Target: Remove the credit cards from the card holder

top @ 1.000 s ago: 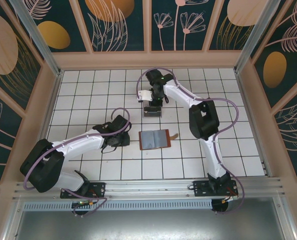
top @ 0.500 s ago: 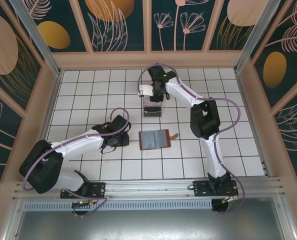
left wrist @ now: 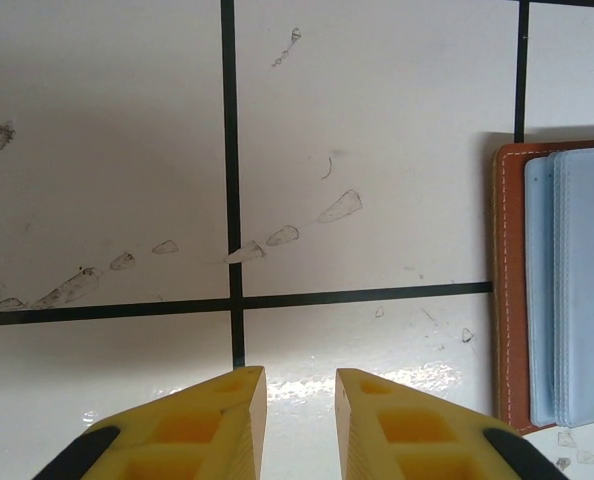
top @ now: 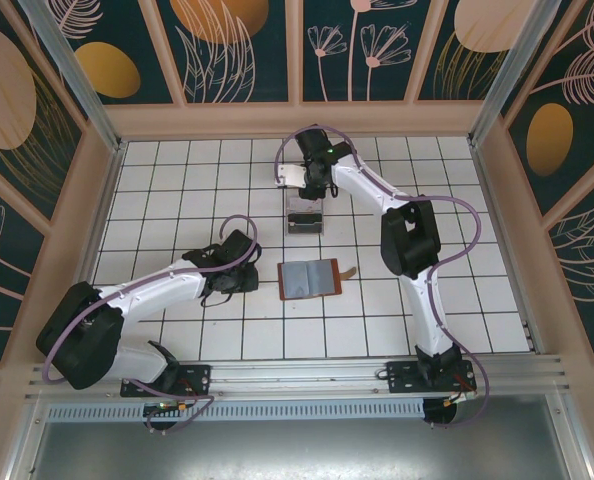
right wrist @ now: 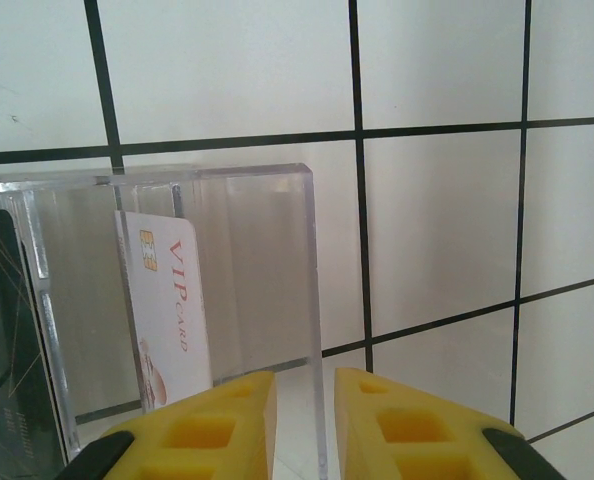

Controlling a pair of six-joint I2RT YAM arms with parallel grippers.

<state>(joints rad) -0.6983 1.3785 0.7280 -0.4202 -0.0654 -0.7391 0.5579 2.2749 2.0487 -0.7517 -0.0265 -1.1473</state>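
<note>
The card holder (top: 309,278) lies open at the table's middle, a brown wallet with grey-blue lining (left wrist: 577,290) and its tab to the right. My left gripper (top: 254,280) hovers low just left of it, its yellow jaws (left wrist: 300,375) a little open over bare tile. My right gripper (top: 305,203) hangs above the clear plastic stand (top: 305,220). Its jaws (right wrist: 305,378) are slightly open and straddle the stand's right wall without pinching it. In the stand are a white VIP credit card (right wrist: 167,310) and a dark card (right wrist: 2,340).
White tiles with dark grout cover the table (top: 457,300). Wooden walls fence it on three sides, and a metal rail (top: 307,375) with both arm bases runs along the near edge. Smudges mark the tile ahead of the left gripper (left wrist: 267,240).
The right gripper has risen and drawn back a little toward the far wall, away from the clear stand, with its jaws opening slightly. The left arm and the wallet have stayed put.
</note>
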